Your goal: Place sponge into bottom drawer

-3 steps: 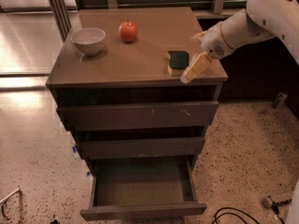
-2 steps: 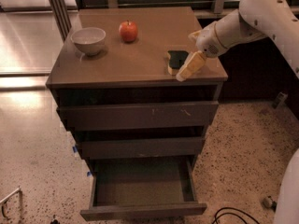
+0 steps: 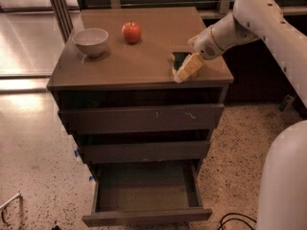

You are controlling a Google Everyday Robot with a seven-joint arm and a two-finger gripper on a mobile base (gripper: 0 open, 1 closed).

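The sponge (image 3: 178, 59) lies on the cabinet top near its front right corner; its dark green top shows, with a yellow edge below. My gripper (image 3: 186, 71) reaches in from the right on the white arm and sits right at the sponge, covering its right and front side. The bottom drawer (image 3: 146, 216) is pulled open below, and its shallow tray looks empty. The two drawers above it are shut.
A red apple (image 3: 131, 31) and a grey bowl (image 3: 90, 41) stand on the back left of the cabinet top (image 3: 139, 66). My white base (image 3: 285, 186) fills the lower right. A black cable (image 3: 235, 220) lies on the speckled floor.
My gripper has moved a little to the left, further over the sponge. The sponge, apple, bowl and drawers have not moved.
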